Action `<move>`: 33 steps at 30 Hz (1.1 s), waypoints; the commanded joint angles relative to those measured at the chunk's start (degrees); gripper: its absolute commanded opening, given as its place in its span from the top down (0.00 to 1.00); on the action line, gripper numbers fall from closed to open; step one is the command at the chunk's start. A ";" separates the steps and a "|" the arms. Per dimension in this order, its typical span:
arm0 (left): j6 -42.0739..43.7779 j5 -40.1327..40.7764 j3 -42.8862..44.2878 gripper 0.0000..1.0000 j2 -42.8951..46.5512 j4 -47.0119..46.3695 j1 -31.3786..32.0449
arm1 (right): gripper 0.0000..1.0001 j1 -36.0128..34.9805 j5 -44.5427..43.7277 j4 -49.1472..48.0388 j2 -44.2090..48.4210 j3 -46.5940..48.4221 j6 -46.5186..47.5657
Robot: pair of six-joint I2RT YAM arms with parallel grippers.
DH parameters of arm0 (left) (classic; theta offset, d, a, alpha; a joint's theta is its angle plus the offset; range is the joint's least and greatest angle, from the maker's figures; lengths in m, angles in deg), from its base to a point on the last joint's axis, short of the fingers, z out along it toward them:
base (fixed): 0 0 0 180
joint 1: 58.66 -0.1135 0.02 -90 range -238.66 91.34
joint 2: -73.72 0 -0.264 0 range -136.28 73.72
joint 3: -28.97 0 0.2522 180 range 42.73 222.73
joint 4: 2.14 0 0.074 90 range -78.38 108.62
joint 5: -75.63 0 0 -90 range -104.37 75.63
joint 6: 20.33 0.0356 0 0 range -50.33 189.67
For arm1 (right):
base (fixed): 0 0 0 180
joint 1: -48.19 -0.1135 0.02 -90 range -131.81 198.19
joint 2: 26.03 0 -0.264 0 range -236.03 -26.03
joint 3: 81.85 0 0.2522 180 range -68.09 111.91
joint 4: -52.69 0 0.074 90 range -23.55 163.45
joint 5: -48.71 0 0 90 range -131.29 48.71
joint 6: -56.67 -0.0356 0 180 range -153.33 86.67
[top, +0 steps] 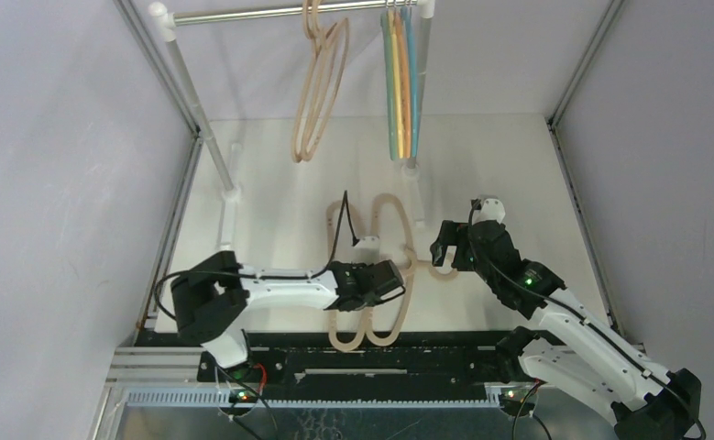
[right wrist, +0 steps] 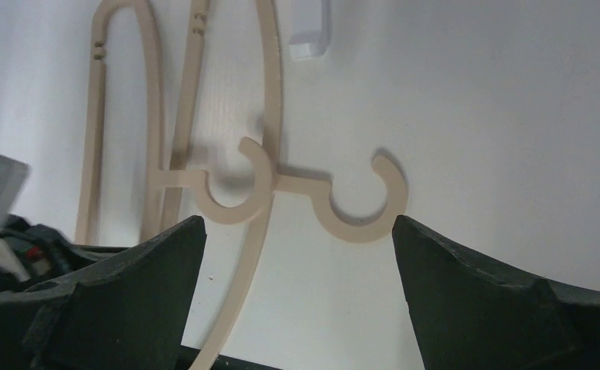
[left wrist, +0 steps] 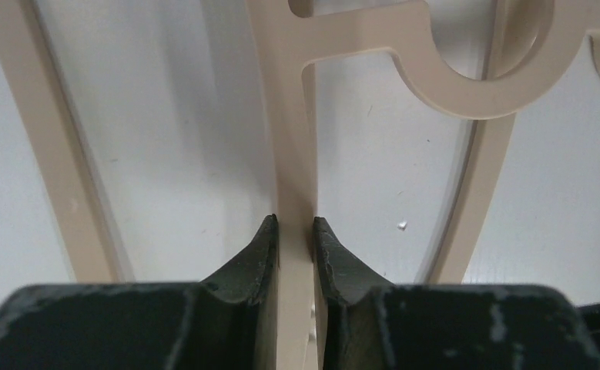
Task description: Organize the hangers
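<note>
Beige hangers (top: pixel 400 307) are lying overlapped on the table (top: pixel 509 174), so one's bar is being pinched by the left gripper (left wrist: pixel 295 229), probably to free it; right gripper (right wrist: pixel 296 239) is being held open nearby.

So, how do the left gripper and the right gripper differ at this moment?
The left gripper is shut on a bar of a beige hanger; the right gripper is wide open, holding nothing. The left gripper sits over the hanger's body; the right gripper faces the hooks. Both are black.
</note>
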 commanded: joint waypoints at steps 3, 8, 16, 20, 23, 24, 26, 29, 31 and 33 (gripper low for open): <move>1.64 5.66 0.10 1.00 14.87 7.57 0.14 | 0.00 0.51 -0.31 -1.23 0.55 0.05 -0.52; 0.24 3.29 -4.28 1.00 25.36 5.43 -2.43 | 0.00 0.59 0.74 -2.03 0.47 0.09 -0.61; -3.57 -7.81 -27.60 1.00 50.11 -12.01 -15.91 | 0.00 0.52 1.98 -2.58 0.92 0.05 -0.56; 0.13 -9.61 -28.80 1.00 62.14 -8.51 -23.77 | 0.00 0.52 1.92 -2.46 0.88 0.12 -0.31; 3.86 -11.73 -25.73 1.00 67.61 -6.00 -29.36 | 0.00 0.44 2.12 -2.59 1.05 0.10 -0.31; 4.99 -13.13 -24.32 1.00 68.39 -5.52 -31.55 | 0.00 0.47 2.29 -2.70 1.12 0.13 -0.30; 7.00 -16.48 -21.03 1.00 68.64 -5.40 -35.63 | 0.00 0.51 2.40 -2.51 1.14 0.41 -0.27; 8.55 -22.29 -15.93 1.00 66.38 -7.12 -40.51 | 0.00 0.42 1.83 -1.56 1.06 1.26 -0.11; 8.50 -26.06 -13.06 1.00 64.28 -9.61 -43.97 | 0.00 0.39 1.44 -0.96 1.20 1.76 -0.05; 8.37 -29.04 -10.39 1.00 61.78 -11.95 -45.73 | 0.00 0.40 1.00 -0.58 1.43 2.06 0.01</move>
